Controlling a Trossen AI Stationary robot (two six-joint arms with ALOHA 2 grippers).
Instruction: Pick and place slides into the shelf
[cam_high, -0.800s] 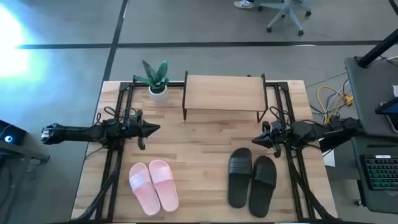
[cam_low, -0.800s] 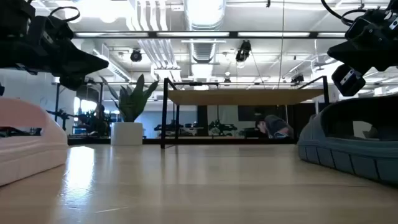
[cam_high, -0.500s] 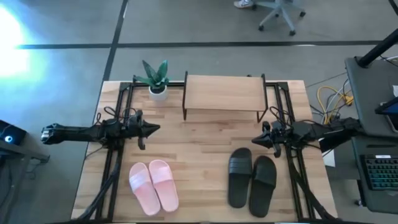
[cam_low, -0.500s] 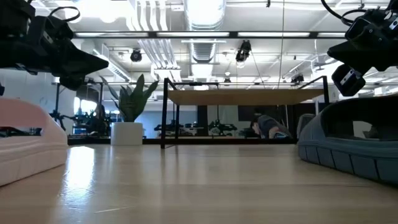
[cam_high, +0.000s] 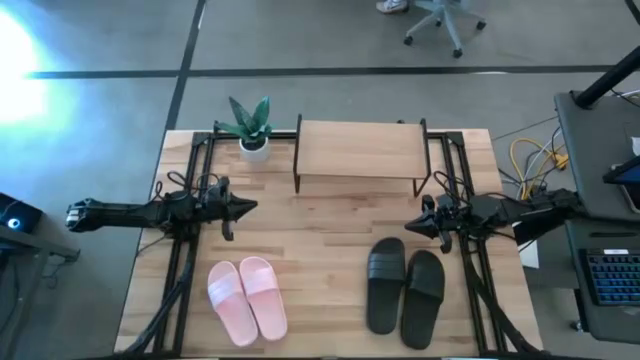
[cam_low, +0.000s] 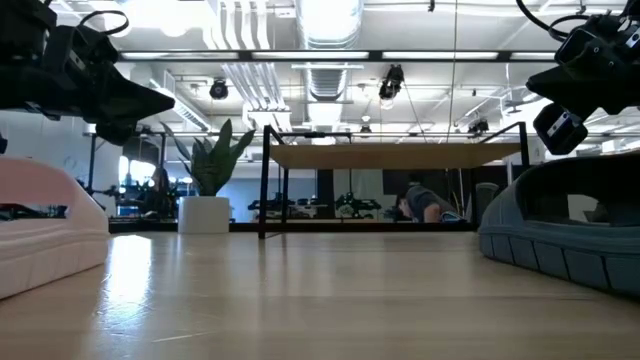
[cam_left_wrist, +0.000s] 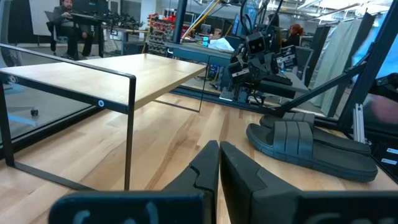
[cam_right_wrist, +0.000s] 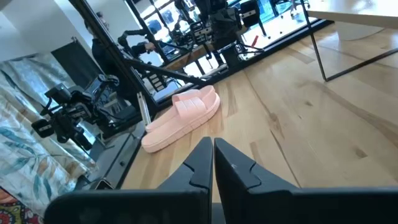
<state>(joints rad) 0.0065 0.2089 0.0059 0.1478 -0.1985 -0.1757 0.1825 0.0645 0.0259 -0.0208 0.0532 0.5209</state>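
Observation:
The pale pink pair of slides (cam_high: 247, 298) lies sole down on the table at the near left; it also shows in the right wrist view (cam_right_wrist: 183, 115). The black pair of slides (cam_high: 405, 290) lies sole down at the near right; it also shows in the left wrist view (cam_left_wrist: 308, 142). The shelf (cam_high: 360, 152) stands on its thin black legs at the far middle. My left gripper (cam_high: 250, 207) is shut and empty, hovering above the table, farther back than the pink pair. My right gripper (cam_high: 410, 226) is shut and empty, hovering just beyond the black pair.
A small potted plant (cam_high: 252, 128) in a white pot stands left of the shelf. Black metal frames (cam_high: 190, 190) run along both table sides. Bare wood (cam_high: 320, 240) lies between the two pairs. A person shows far behind in the low view (cam_low: 420, 205).

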